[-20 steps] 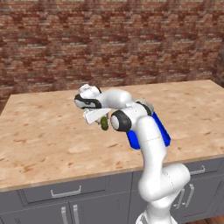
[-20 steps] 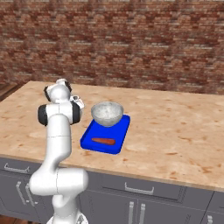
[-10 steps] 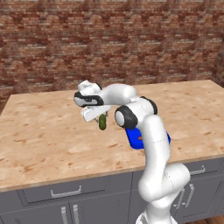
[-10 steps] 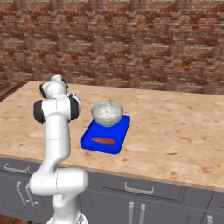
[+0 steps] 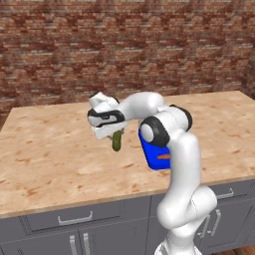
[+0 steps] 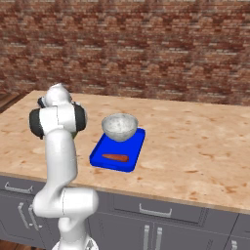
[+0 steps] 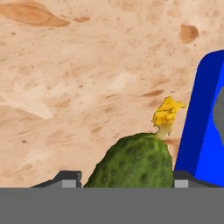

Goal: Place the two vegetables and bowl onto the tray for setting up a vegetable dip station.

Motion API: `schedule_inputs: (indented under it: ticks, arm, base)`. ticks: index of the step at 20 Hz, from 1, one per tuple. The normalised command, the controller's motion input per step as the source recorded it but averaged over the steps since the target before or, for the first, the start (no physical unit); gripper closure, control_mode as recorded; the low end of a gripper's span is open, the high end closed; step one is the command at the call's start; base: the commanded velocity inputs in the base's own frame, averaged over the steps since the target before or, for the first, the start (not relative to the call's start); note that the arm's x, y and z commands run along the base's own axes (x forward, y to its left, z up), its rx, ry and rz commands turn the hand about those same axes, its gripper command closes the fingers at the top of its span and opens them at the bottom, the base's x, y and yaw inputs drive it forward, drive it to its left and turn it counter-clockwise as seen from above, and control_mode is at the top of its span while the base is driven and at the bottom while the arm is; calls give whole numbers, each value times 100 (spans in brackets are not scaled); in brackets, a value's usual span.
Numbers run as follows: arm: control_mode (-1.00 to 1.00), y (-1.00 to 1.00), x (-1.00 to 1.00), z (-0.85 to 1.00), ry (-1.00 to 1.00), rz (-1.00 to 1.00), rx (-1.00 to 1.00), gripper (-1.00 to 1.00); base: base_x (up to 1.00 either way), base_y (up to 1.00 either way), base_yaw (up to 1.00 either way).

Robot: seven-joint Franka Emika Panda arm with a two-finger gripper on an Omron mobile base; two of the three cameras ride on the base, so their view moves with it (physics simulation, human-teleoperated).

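My gripper (image 5: pixel 110 130) is shut on the dark green cucumber-like vegetable (image 5: pixel 117 140), which hangs from it over the counter, just left of the tray. In the hand view the bumpy green piece (image 7: pixel 131 164) with a yellow tip sits between my gripper's (image 7: pixel 124 180) two fingertips. The blue tray (image 6: pixel 128 157) lies on the counter with the orange carrot (image 6: pixel 114 157) on its near half and the grey speckled bowl (image 6: pixel 119 126) at its far end. My forearm hides most of the tray (image 5: pixel 151 155) in the left base view. The carrot (image 5: pixel 163 156) peeks out there.
The wooden counter (image 5: pixel 55 149) stretches wide to both sides of the tray. A brick wall (image 6: pixel 146 49) runs along its back edge. Grey cabinet drawers (image 6: pixel 146 210) sit below the front edge.
The arm's elbow has swung across in front of the tray. The gripper keeps its hold on the green vegetable and has shifted only slightly.
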Motion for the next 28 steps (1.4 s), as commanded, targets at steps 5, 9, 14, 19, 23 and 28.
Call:
schedule_inputs:
  ticks: [5,9,14,19,23,28]
  arm:
    - [-100,0,-28,13,-13,-8,0,100]
    - [-100,0,-24,20,-6,-10,0,100]
    - [-100,-4,-27,23,0,-11,3,100]
    - [-100,-7,-33,22,0,-13,4,100]
    - [-100,-9,-40,19,-3,-12,3,100]
    - [-100,-10,-42,14,-8,-13,1,100]
  base:
    - [0,0,0]
    - [0,0,0]
    - [0,0,0]
    - [0,0,0]
    - [0,0,0]
    - [0,0,0]
